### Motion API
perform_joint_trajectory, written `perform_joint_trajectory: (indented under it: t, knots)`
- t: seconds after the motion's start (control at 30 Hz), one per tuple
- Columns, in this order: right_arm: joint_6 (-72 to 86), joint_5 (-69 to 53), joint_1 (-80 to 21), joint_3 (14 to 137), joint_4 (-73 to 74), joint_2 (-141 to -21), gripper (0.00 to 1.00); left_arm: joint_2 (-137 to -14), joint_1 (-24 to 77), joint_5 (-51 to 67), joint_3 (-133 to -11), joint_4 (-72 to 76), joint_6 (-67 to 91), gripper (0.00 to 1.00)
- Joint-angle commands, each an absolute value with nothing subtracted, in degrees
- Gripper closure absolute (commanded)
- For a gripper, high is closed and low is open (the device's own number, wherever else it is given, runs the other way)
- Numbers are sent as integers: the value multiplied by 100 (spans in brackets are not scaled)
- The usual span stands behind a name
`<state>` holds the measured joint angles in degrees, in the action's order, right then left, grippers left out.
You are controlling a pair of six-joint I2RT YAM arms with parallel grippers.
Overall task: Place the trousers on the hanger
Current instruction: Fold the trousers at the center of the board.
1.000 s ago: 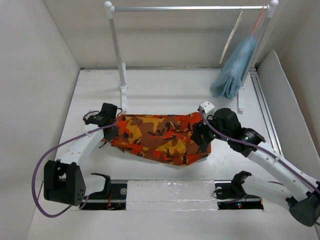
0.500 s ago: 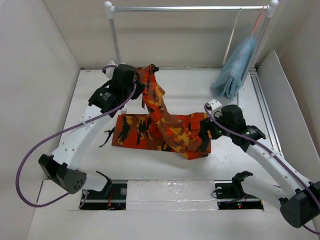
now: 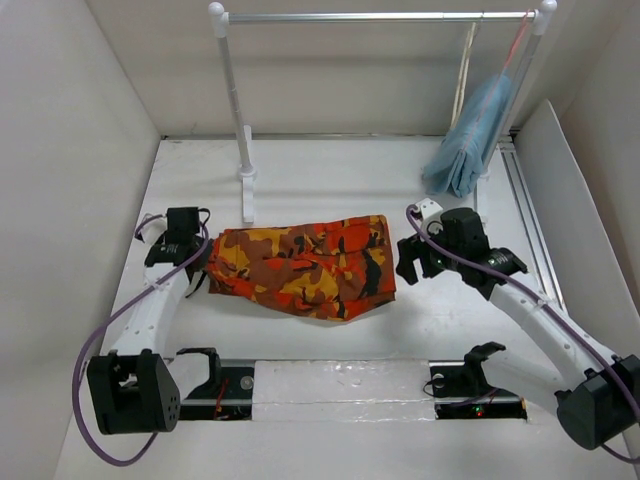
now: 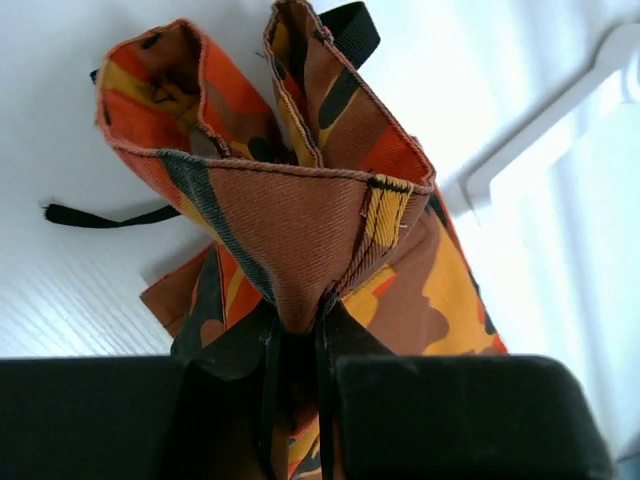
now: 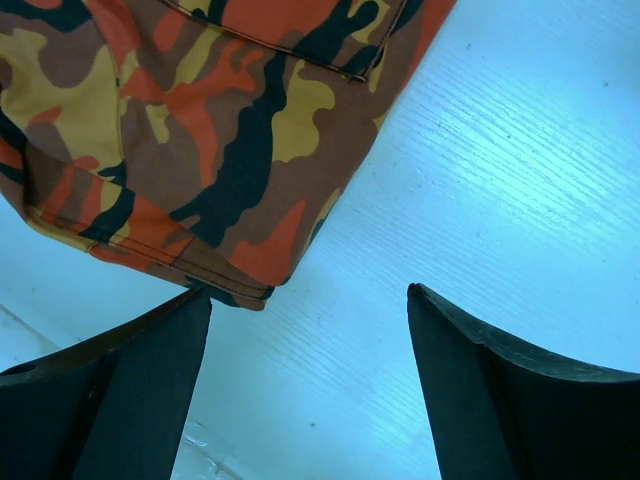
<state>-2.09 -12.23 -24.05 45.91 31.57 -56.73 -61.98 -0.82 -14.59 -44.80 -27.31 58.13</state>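
Note:
The camouflage trousers [image 3: 300, 265] lie folded in a flat bundle on the white table, in front of the rack. My left gripper [image 3: 203, 262] is at their left end and is shut on a pinched fold of the cloth [image 4: 290, 230], with a black drawstring [image 4: 95, 216] trailing on the table. My right gripper [image 3: 405, 268] is open and empty just off their right edge; the trousers' corner [image 5: 200, 120] lies beside its left finger [image 5: 150, 350]. The cream hanger [image 3: 463, 70] hangs on the rail [image 3: 380, 16] at the back right.
A light blue garment [image 3: 465, 140] hangs on a pinkish-red hanger [image 3: 517, 40] at the rail's right end. The rack's left post [image 3: 238, 110] and foot [image 3: 247, 195] stand just behind the trousers; the foot also shows in the left wrist view [image 4: 540, 130]. White walls enclose the table.
My left gripper, which had lifted the trousers' end up toward the back, has come down at the left with it. The trousers now lie folded flat. My right gripper has opened a little wider.

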Motion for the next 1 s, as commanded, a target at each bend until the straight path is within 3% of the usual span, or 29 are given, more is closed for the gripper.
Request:
perform_joint_trajectory:
  t: [0.0, 0.03, 0.07, 0.13, 0.17, 0.27, 0.3, 0.43, 0.57, 0.67, 0.7, 0.77, 0.8, 0.87, 0.97]
  knots:
    - [-316, -1046, -2312, 4676, 2998, -5783, 15, -6074, -62, -1713, -4246, -2697, 5879, 99]
    - [-308, -1089, -2312, 4641, 2945, -5827, 15, -5978, -62, -1853, -4132, -2707, 5923, 94]
    - [-290, -1142, -2312, 4606, 2875, -5871, 15, -5881, -62, -1907, -3939, -2698, 5967, 72]
    - [-220, -1317, -2312, 4500, 2629, -6064, 15, -5669, -62, -2082, -3876, -2794, 6038, 44]
    - [-98, -1353, -2381, 4465, 2532, -6143, 17, -5625, -62, -2179, -3937, -2873, 6055, 25]
    - [174, -1345, -2434, 4377, 2190, -6424, 18, -5651, -114, -2784, -4383, -3199, 5863, 5]
    - [237, -1345, -2435, 4351, 1945, -6494, 15, -5686, -114, -3004, -4551, -3356, 5793, 2]
    - [536, -1712, -2364, 4202, 1337, -7082, 8, -5853, -114, -3559, -5570, -3419, 5160, 1]
    - [957, -2047, -2312, 3912, 783, -7609, 14, -5977, 596, -2780, -5838, -3147, 4746, 14]
    - [1186, -2127, -2242, 3718, 449, -7778, 44, -6125, 1507, -1610, -4944, -2559, 5096, 21]
    - [1213, -2101, -2241, 3622, 448, -7778, 58, -6352, 1668, -1478, -4739, -2445, 5515, 23]
    - [1187, -2039, -2084, 3507, 457, -7778, 74, -6608, 1740, -977, -4047, -2198, 5764, 27]
    - [1169, -2039, -2022, 3394, 492, -7735, 89, -6809, 1671, -854, -3895, -2015, 5853, 28]
    - [1047, -2048, -1803, 3201, 562, -7630, 100, -6943, 1469, -790, -3535, -1820, 5871, 31]
    - [923, -2065, -1469, 3033, 633, -7480, 100, -6821, 1188, -835, -3245, -1732, 5871, 34]
